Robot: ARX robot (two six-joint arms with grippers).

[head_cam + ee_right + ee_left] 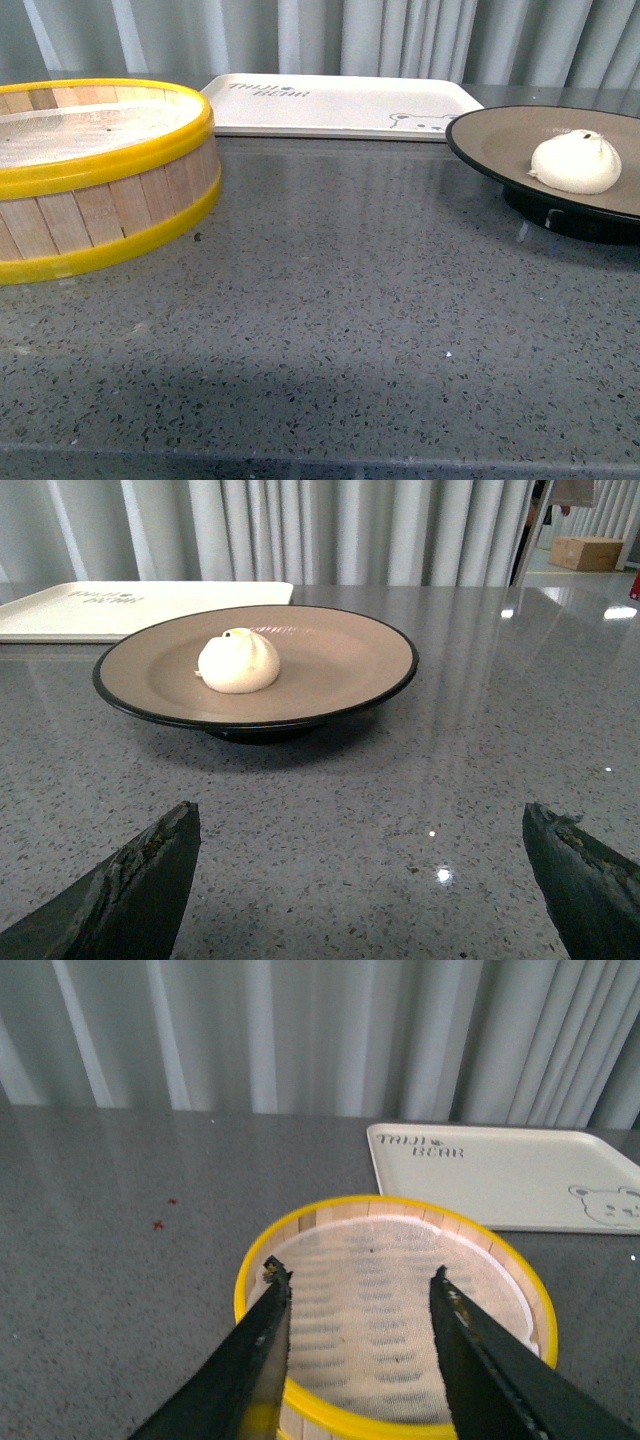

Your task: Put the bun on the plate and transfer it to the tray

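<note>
Bun (576, 162) is small, round and white, with a pinched top, and it sits on the tan inside of the plate (490, 140). That plate is wide and shallow with a black rim. It stands on the grey speckled table (350, 330) at the far right. It is on the table and not on the tray (340, 105). This tray is flat and cream-white, with grey letters and a little bear face on it. It lies at the far side of the table, near the middle, and the plate is close to its right corner. On the left stands a round wooden basket (100, 200) with yellow rims and a white cloth inside. A pale curtain (400, 40) hangs behind the table. The left gripper (358, 1272) is above the near side of the basket. Its two dark fingers (262, 1345) are spread apart, and the cloth of the basket shows in the gap between them. The right gripper (360, 815) is low over the table, on the near side of the plate and apart from it. Its fingers (140, 880) are spread very wide, with bare table between them, and the plate and bun lie farther off. Two tiny red marks (158, 1224) show on the table left of the basket.
</note>
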